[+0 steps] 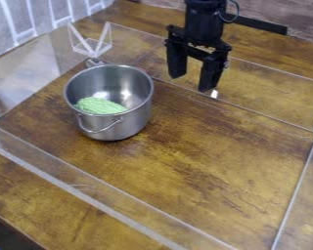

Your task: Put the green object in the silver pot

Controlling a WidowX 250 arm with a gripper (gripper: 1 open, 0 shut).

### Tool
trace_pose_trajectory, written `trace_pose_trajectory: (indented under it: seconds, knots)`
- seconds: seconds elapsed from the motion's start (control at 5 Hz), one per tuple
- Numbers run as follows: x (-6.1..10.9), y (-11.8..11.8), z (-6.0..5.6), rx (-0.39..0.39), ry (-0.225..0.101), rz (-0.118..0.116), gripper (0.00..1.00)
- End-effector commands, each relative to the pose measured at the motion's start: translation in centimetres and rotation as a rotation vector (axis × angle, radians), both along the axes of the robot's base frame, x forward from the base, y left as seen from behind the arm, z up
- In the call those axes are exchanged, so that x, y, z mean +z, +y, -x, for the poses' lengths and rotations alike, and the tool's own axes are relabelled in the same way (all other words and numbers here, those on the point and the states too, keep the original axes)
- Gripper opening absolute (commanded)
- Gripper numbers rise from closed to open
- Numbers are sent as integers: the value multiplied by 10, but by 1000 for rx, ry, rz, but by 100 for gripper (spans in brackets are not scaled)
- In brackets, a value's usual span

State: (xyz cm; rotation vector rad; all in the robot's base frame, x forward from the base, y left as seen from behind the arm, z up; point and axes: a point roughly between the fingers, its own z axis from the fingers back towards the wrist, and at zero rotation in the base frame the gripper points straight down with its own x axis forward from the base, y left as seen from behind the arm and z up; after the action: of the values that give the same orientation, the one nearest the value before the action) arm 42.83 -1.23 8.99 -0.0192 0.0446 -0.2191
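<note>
The silver pot (110, 101) stands on the wooden table at the left, its looped handle toward the front. The green object (99, 104) lies inside it on the bottom, a light green oval lump. My gripper (194, 75) hangs above the table to the right of and behind the pot, apart from it. Its two black fingers (207, 73) point down and stand apart, with nothing between them.
Clear acrylic walls (146, 210) fence the wooden table (211, 156) at the front, left and right. A clear forked bracket (89, 41) stands behind the pot. A grey brick-patterned wall (35, 18) is at the far left.
</note>
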Motion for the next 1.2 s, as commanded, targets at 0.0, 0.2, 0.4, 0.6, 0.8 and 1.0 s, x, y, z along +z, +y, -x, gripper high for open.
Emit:
trace_pose_trajectory:
  seconds: [0.0,0.2,0.4,0.6,0.8,1.0]
  knots:
    - [36,12,-1,18,-90,4,100]
    - [36,8,3,13,-87,0,100]
    - [40,5,4,18,-85,-6,100]
    - [35,8,-1,16,-81,0,100]
    - [31,10,-6,12,-75,6,100]
    - [22,11,-6,15,-67,15,100]
